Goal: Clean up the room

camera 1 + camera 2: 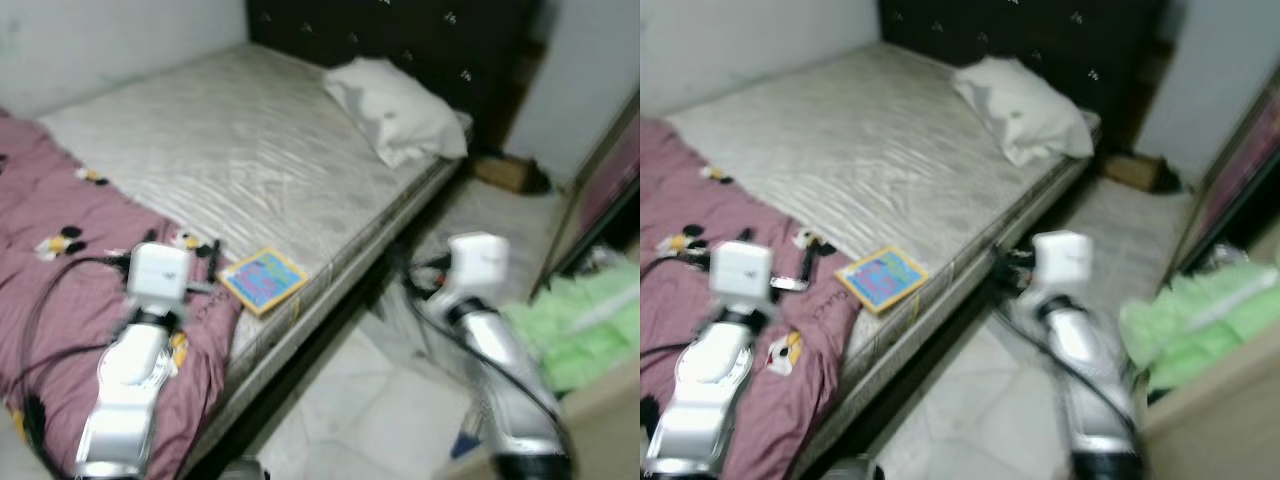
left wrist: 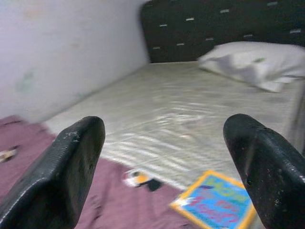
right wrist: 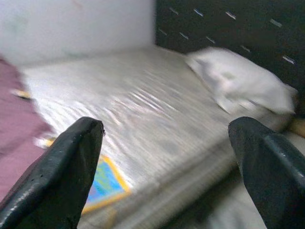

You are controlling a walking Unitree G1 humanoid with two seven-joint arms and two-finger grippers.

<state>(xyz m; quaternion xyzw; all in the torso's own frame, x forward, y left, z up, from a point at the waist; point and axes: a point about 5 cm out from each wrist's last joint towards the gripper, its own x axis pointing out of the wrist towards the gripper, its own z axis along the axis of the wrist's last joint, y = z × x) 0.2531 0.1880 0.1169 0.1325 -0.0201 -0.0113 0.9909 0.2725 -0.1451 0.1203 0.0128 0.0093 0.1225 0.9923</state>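
Both grippers spread, empty: left gripper (image 2: 162, 167) over blanket (image 1: 60, 290) lower left, right gripper (image 3: 167, 167) beside bed (image 1: 250, 150); book (image 1: 262, 279) at centre.

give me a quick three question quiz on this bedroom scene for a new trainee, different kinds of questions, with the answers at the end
1. True or false: the pillow lies at the headboard end of the bed.
2. The colourful book lies: A) on the floor, B) near the mattress edge beside the pink blanket, C) on the pillow.
3. Fill in: both the left gripper and the right gripper have fingers that are ____.

Key: 1 true; 2 B; 3 open
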